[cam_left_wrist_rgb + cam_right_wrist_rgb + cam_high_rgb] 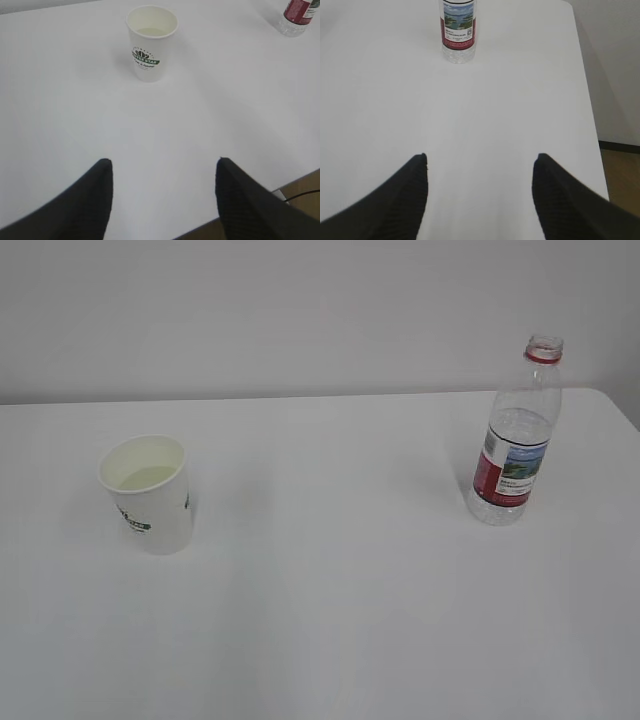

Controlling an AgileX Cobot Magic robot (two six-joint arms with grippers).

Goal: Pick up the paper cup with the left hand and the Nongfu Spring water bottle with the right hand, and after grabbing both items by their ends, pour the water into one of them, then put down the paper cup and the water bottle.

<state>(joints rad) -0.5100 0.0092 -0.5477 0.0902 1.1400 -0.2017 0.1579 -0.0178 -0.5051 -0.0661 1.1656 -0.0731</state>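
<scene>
Paper cup [146, 492] upright, well left of Nongfu Spring water bottle [516, 433], liquid possibly inside. Left hand [162, 197], right hand [480, 192] both wide, empty, well short. Advance straight, centre jaws, grip low.

Bare test bench in a plain indoor room, most likely a lab or office.

A wide white table [330, 620] runs back to a blank pale wall [300, 310], with no decoration or household clutter anywhere. In the right wrist view, wood-toned flooring [622, 185] and a dark skirting strip [619, 145] show past the table's edge. In the left wrist view, a black cable [302, 194] trails off the near corner.
</scene>
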